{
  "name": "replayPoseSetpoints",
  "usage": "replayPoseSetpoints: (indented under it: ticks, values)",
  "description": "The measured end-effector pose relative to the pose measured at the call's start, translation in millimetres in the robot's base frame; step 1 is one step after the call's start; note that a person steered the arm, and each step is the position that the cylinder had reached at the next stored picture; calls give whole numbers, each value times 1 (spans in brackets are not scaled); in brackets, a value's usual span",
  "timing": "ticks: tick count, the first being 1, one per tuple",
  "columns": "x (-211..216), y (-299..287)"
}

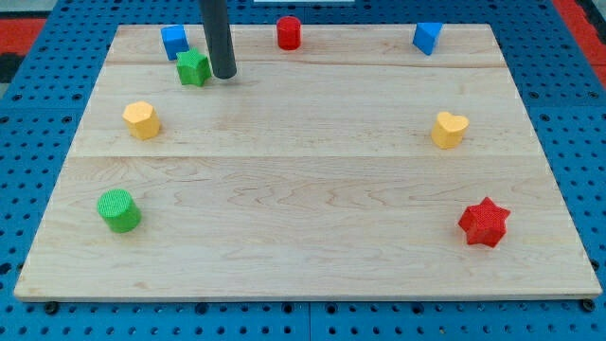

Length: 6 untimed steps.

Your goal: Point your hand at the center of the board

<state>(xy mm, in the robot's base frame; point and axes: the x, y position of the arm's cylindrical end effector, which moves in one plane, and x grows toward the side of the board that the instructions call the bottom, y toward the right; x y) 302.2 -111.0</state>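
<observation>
Tip [224,74] beside green star [193,68] on pale wooden board [303,189]; no jaws visible.

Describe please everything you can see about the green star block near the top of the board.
The green star block is a small solid piece with short blunt points and a finely ribbed, plastic-looking surface. It lies flat on the wooden board, near the view's top left. My tip stands just to its right, very close; whether they touch cannot be told. A blue block sits just above and left of it, slightly apart.
</observation>
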Motion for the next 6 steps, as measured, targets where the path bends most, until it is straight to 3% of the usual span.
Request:
replayPoseSetpoints:
  ticks: [3, 4, 6]
  values:
    - [-17, -53]
    - [-12, -13]
    - [60, 68]
